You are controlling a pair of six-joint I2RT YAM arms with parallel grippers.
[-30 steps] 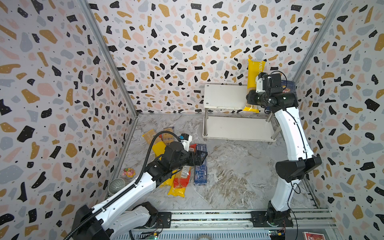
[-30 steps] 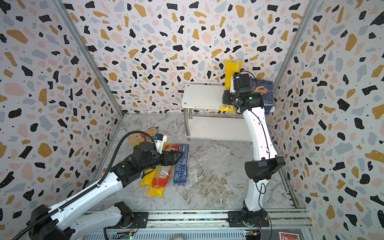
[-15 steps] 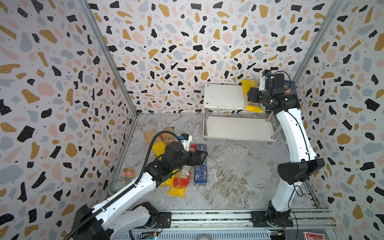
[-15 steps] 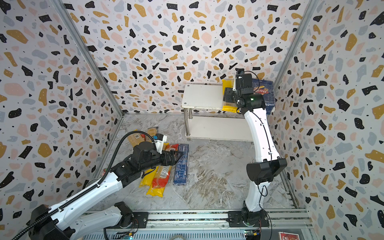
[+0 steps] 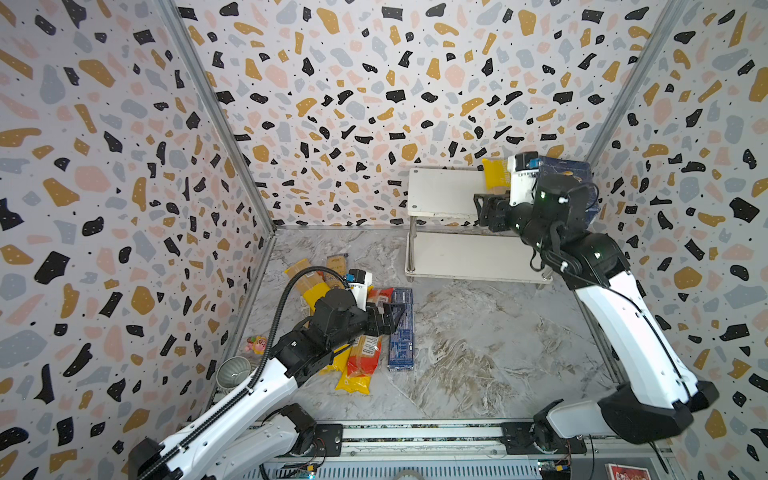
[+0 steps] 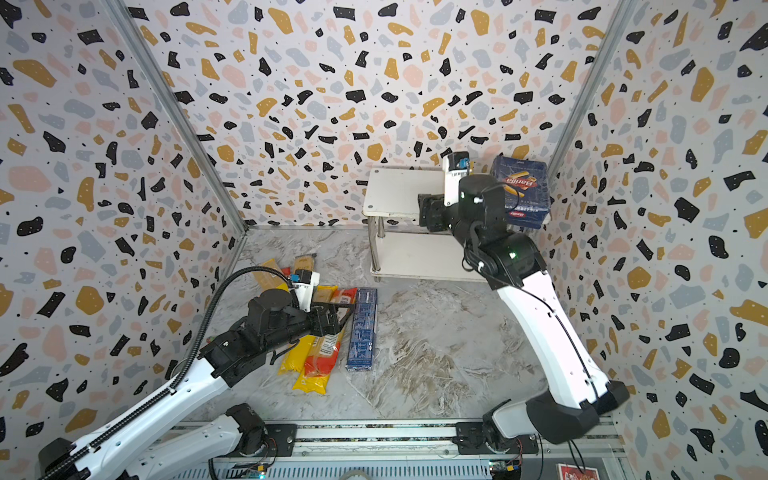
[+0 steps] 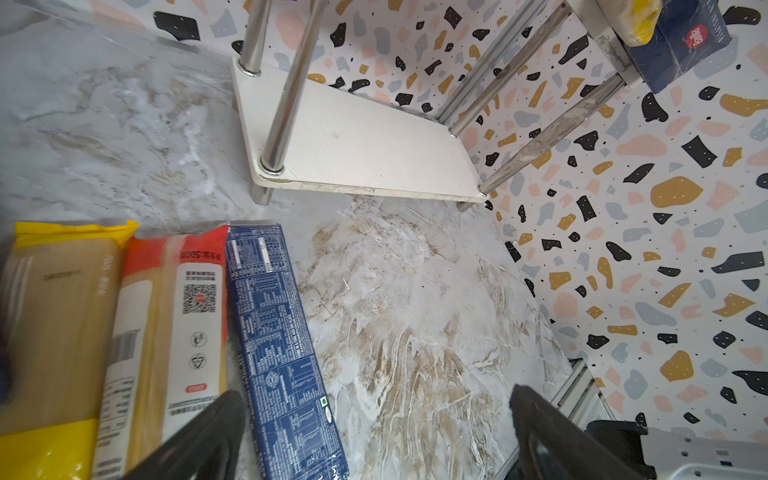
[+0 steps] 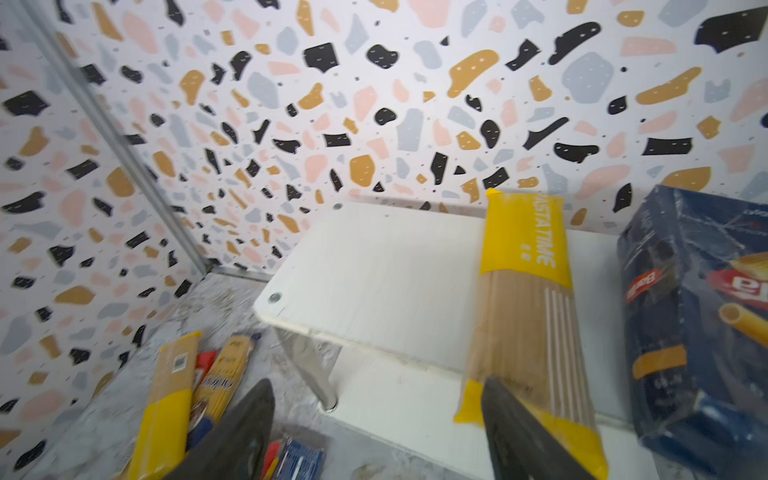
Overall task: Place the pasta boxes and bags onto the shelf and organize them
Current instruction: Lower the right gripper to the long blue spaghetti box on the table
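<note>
Yellow plastic bag (image 8: 528,299) lies flat on smooth white shelf (image 8: 374,270).

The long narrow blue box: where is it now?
The long narrow blue box lies flat on the marble floor, left of centre in both top views, alongside the red-ended spaghetti bag, beneath the left claw.

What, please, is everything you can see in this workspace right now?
shelf: one, white, chrome legs, back right
wide box: one, dark blue, top tier, right end
shelf bag: one, yellow, top tier, beside wide box
floor bags: at least four, yellow or red, floor left
narrow box: one, dark blue, floor, beside those bags
cup: one, grey, left wall
toy: one, pink-yellow, near cup
left gripper: open, over narrow box
right gripper: open, by shelf bag
</note>
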